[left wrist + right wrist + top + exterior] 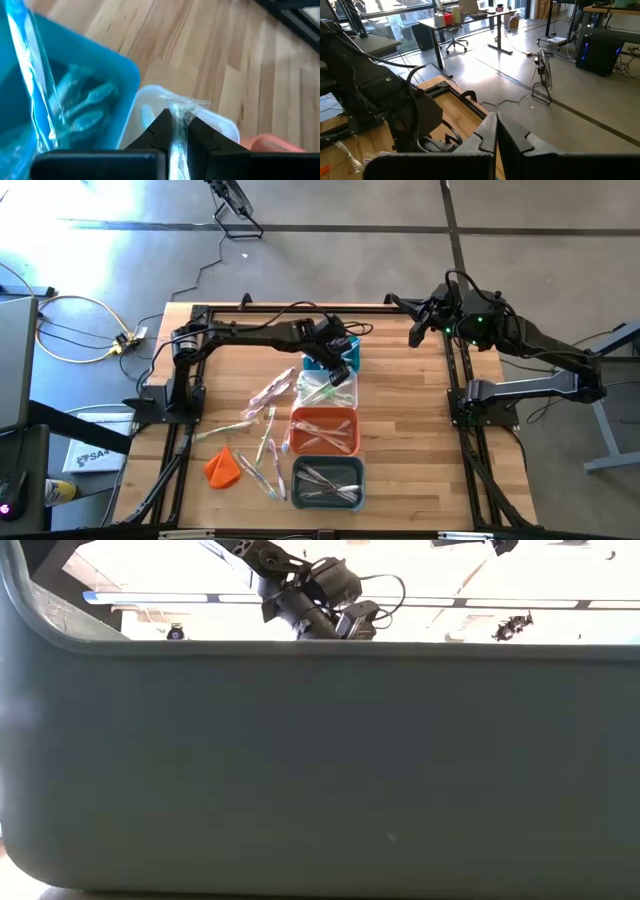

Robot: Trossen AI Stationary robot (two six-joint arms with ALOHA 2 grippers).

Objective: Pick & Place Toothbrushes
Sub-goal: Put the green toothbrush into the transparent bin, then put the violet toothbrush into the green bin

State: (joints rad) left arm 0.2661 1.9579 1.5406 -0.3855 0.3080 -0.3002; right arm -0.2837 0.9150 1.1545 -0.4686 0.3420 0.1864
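On the wood table (420,430) above grey floor (330,270), left gripper (177,131) pinches a clear toothbrush (176,142); right gripper (496,131) closed, empty.

We see pale toothbrushes (262,430) scattered loose on the wood, others lying inside the bins, one clear-wrapped toothbrush (177,130) pinched upright above the teal and clear bins

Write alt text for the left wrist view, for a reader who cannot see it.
The left gripper pinches a clear wrapped toothbrush between its dark fingers, above a clear bin. A teal bin holding more toothbrushes sits beside it on the wooden table.
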